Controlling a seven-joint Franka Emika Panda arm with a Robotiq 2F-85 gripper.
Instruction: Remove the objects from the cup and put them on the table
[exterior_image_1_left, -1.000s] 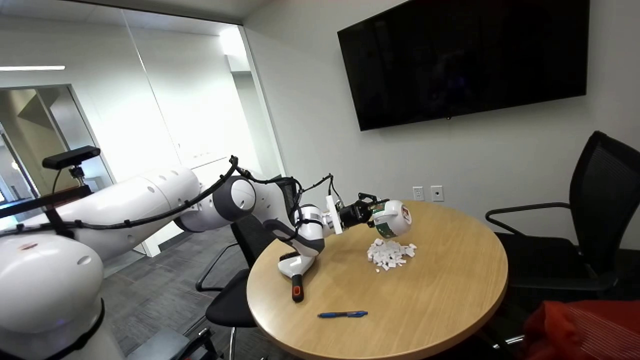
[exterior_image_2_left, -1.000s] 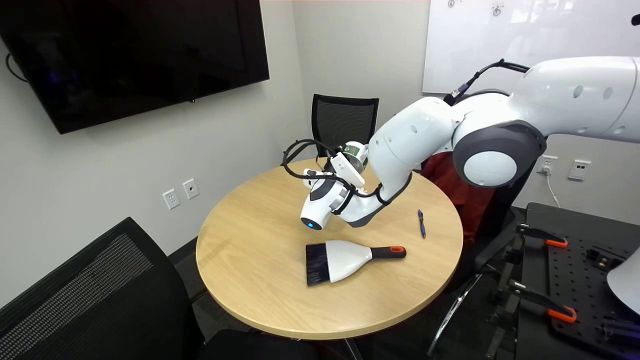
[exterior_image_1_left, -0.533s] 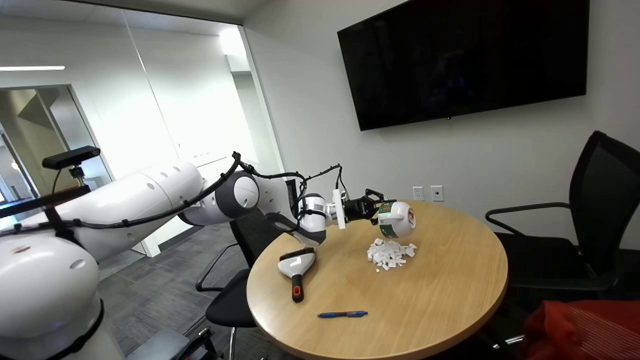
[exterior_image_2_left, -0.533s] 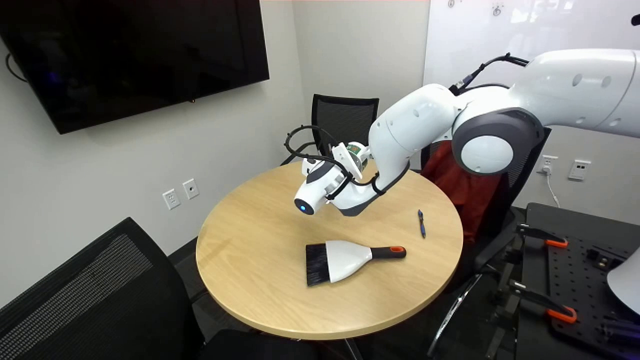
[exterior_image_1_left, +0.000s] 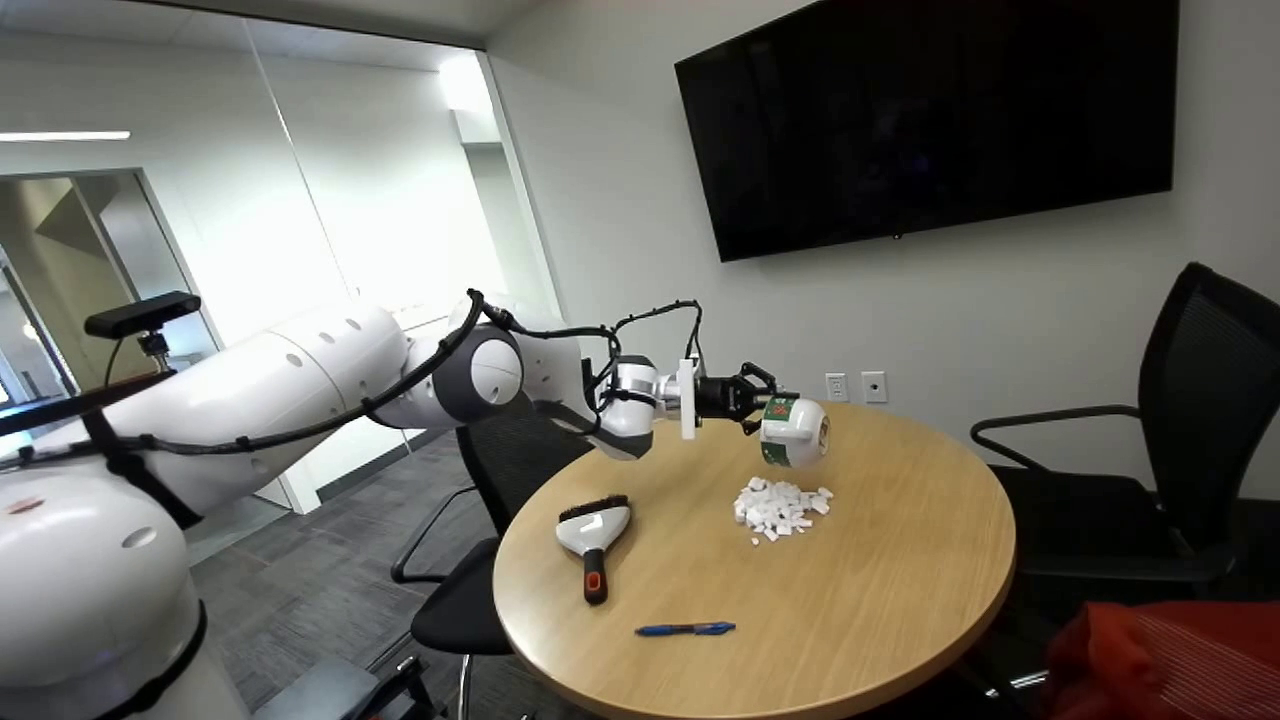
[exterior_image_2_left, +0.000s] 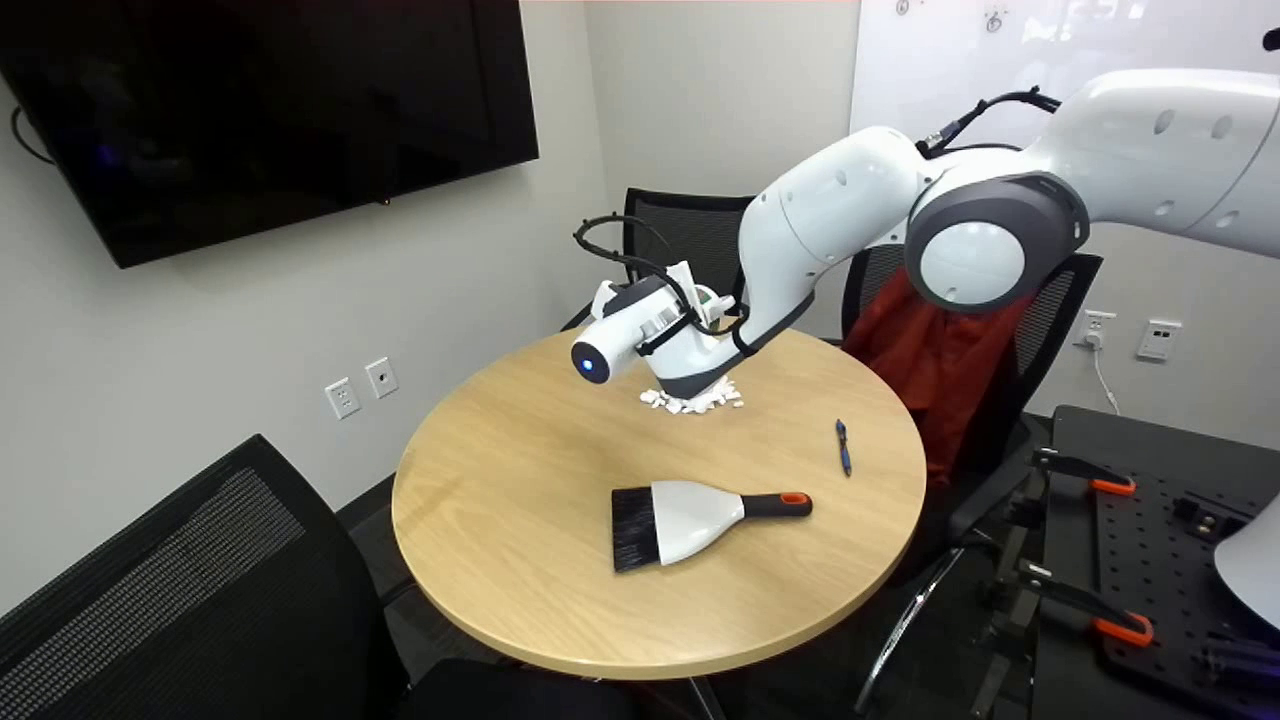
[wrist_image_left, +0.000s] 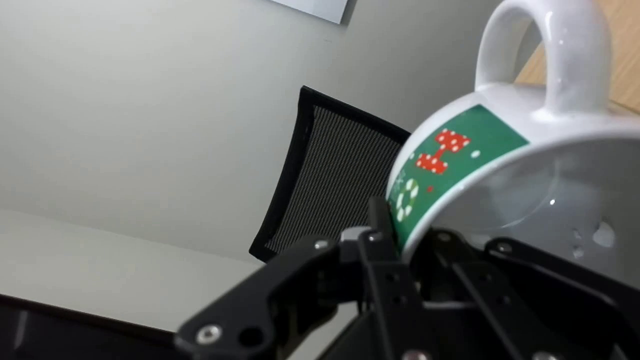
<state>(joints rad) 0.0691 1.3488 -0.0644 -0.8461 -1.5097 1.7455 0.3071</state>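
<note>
Black and jointed, the tool (wrist_image_left: 411, 232) was pinching the wall of the cup (exterior_image_1_left: 795, 435) near its rim, one finger (wrist_image_left: 380, 222) outside against the green printed band and the other inside the mouth. The cup hung in the air above the tabletop (exterior_image_1_left: 890, 580), tipped onto its side, its mouth toward the tool and its base, marked with a round emblem, facing away from the arm (exterior_image_1_left: 495, 372). Its handle (wrist_image_left: 575, 55) showed at the top of the wrist view. A few small pale spots appeared inside; whether they were pieces or reflections could not be told. Below the cup, the white pieces (exterior_image_1_left: 778, 508) lay heaped on the tabletop, a few strays just beside the pile; in an exterior view the arm hid part of the heap (exterior_image_2_left: 695, 404). Well apart from it, a hand brush (exterior_image_2_left: 695, 520) with a white body, dark bristles and a dark, orange-marked handle rested on the tabletop, and a blue pen (exterior_image_1_left: 685, 629) lay toward the edge. Black mesh chairs (exterior_image_1_left: 1210, 430) stood around, a red cloth (exterior_image_2_left: 915, 345) draped over one, and a large dark screen (exterior_image_1_left: 930, 130) was mounted on the wall (exterior_image_1_left: 620, 210).
</note>
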